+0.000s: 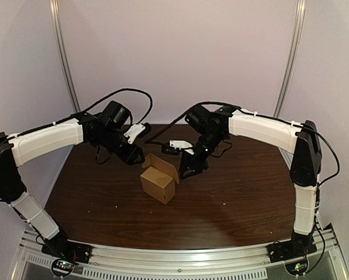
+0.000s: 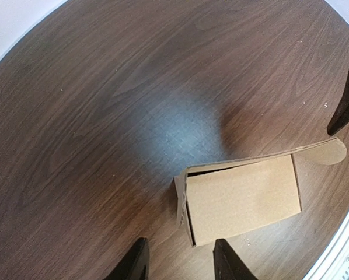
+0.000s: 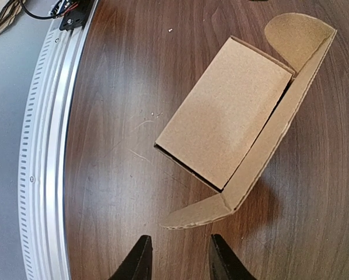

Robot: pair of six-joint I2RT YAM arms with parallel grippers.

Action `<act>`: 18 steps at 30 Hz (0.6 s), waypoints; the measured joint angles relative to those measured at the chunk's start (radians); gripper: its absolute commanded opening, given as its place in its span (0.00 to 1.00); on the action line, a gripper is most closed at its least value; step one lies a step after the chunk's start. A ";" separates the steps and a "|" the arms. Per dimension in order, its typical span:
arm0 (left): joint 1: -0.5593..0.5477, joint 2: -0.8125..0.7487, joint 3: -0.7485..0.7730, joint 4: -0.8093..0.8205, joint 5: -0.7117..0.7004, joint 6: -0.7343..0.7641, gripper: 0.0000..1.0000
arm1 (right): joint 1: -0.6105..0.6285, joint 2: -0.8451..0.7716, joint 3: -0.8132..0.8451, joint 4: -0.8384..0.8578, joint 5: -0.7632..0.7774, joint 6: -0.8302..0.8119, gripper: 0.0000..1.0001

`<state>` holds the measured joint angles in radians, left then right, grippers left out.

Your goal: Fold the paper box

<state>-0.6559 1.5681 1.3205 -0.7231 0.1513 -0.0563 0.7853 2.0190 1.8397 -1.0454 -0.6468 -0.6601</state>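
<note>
The paper box [image 1: 158, 185] sits near the middle of the tabletop [image 1: 238, 192], body squared up, its lid [image 1: 163, 164] standing open at the far side. From the right wrist view I can see a rounded tab [image 3: 294, 35] at one end of the lid and another [image 3: 195, 213] at the other end, both splayed out, not tucked.

The left gripper [image 1: 135, 156] hovers just behind the box on the left, fingers spread and holding nothing. The right gripper [image 1: 189, 169] hangs close by the lid's right end, also spread and empty.

My worry is that nothing pins the box down. It looks light, so a push on the lid could slide or tip it. The tabs could also catch outside the walls and crumple instead of slipping in.
</note>
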 measured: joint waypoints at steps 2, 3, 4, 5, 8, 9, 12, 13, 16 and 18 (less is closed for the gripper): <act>-0.003 0.014 0.004 -0.004 -0.002 0.003 0.38 | 0.000 0.000 0.004 -0.006 -0.001 -0.002 0.36; -0.003 0.019 0.008 -0.006 -0.002 0.004 0.37 | 0.000 0.000 0.007 -0.013 -0.001 -0.006 0.36; -0.005 0.026 0.018 -0.010 -0.002 0.007 0.36 | 0.000 0.000 0.007 -0.020 -0.002 -0.012 0.36; -0.006 0.031 0.024 -0.011 -0.002 0.008 0.35 | 0.000 0.000 0.008 -0.027 -0.002 -0.017 0.37; -0.012 0.047 0.051 -0.011 -0.001 0.015 0.32 | 0.000 0.000 0.008 -0.051 -0.002 -0.029 0.37; -0.014 0.053 0.059 -0.011 -0.002 0.017 0.30 | 0.000 0.000 0.008 -0.056 -0.002 -0.034 0.37; -0.021 0.072 0.075 -0.011 -0.002 0.022 0.25 | 0.000 0.000 0.003 -0.060 -0.002 -0.046 0.37; -0.024 0.080 0.079 -0.011 -0.003 0.024 0.24 | 0.000 -0.002 -0.003 -0.059 -0.002 -0.050 0.37; -0.029 0.095 0.083 -0.011 -0.005 0.028 0.20 | 0.000 -0.019 -0.046 -0.040 0.000 -0.066 0.36; -0.033 0.101 0.083 -0.011 -0.007 0.031 0.16 | -0.001 -0.035 -0.076 -0.023 0.005 -0.074 0.35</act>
<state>-0.6891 1.6688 1.4036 -0.7338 0.1444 -0.0250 0.7845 1.9842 1.7634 -1.0683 -0.6422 -0.7338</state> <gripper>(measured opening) 0.202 0.362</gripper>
